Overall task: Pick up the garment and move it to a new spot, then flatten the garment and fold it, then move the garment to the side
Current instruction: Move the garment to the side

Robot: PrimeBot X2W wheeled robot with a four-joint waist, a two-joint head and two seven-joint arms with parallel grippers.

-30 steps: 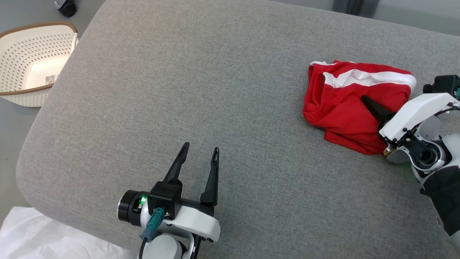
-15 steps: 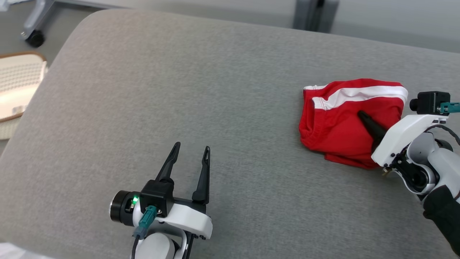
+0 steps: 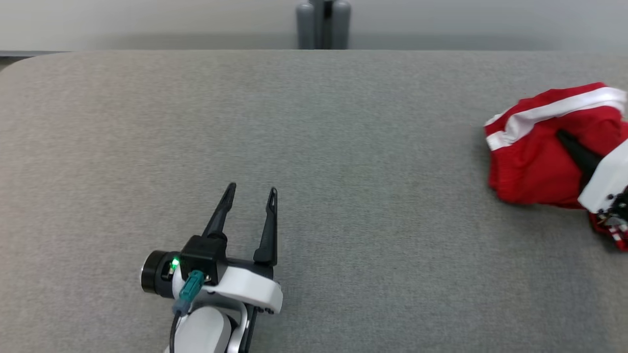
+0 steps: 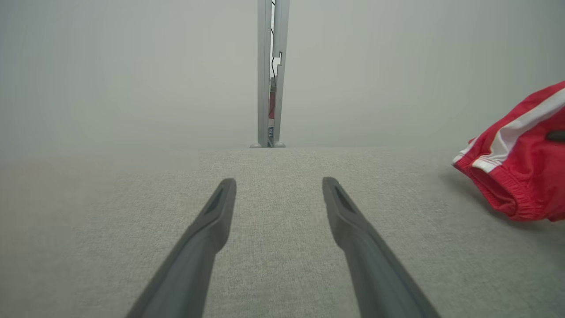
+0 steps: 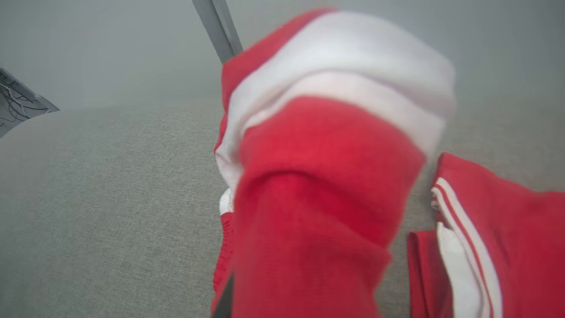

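Observation:
The garment point(image 3: 530, 162) is a pair of red shorts with white stripes, bunched at the far right of the grey cushion point(image 3: 343, 147). My right gripper point(image 3: 564, 136) is dug into its middle, shut on the cloth. In the right wrist view the garment point(image 5: 326, 176) drapes over the fingers and hides them, and another red garment lies on the cushion to the right. My left gripper point(image 3: 250, 193) rests open and empty near the front of the cushion, well left of the garment. In the left wrist view the left gripper point(image 4: 279, 185) points along the cushion, with the garment point(image 4: 525, 176) at the right edge.
A grey upright post point(image 3: 323, 24) stands behind the cushion's far edge, also seen as the post point(image 4: 269, 75) in the left wrist view. A plain grey wall runs behind. Wide bare cushion lies between the two grippers.
The head camera has swung, so the whole picture shifted and the white basket left view. My right gripper keeps its hold, and the garment looks more bunched and raised. The left gripper stays open.

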